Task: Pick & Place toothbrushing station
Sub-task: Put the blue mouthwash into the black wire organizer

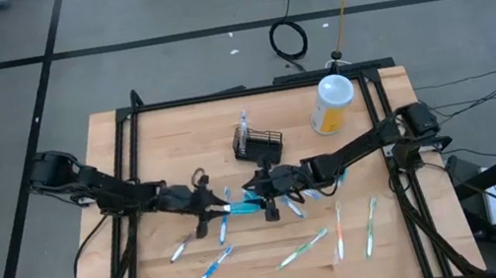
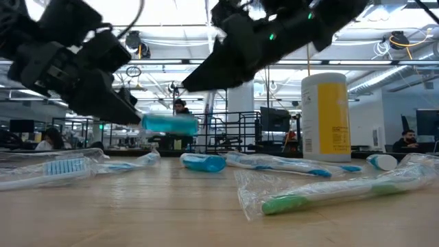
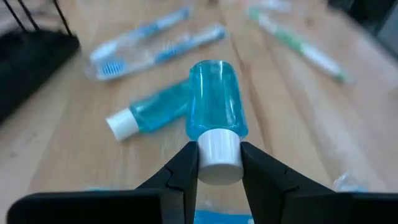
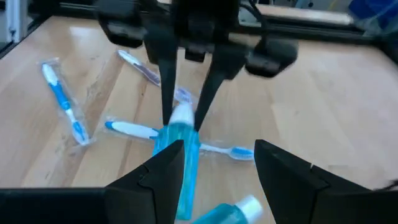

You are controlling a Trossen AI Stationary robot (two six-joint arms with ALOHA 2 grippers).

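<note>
The toothbrushing station, a small black wire caddy [image 1: 259, 142] [image 2: 233, 130], stands on the wooden table just behind both grippers, with one toothbrush upright in it. My left gripper [image 1: 222, 206] [image 3: 219, 152] is shut on a small blue bottle [image 3: 214, 99] [image 2: 168, 123] that hangs level above the table. My right gripper [image 1: 265, 194] [image 4: 217, 155] faces it, open, a little above the bottle's far end and touching nothing. A second blue bottle [image 3: 149, 113] lies on its side on the table. My left gripper pinches the bottle's white cap [image 3: 219, 146] between its two fingers, one on each side. The fingers come nearly level from the table's left side and lie along the bottle. The bottle sticks out ahead of the fingertips, lifted clear of the table.
Several wrapped toothbrushes lie scattered over the table's near half [image 1: 305, 247] [image 1: 371, 224] [image 1: 211, 268] and around the grippers [image 2: 322, 195]. A tall yellow bottle with a white lid [image 1: 332, 104] [image 2: 326, 116] stands at the back right. A black frame edges the table.
</note>
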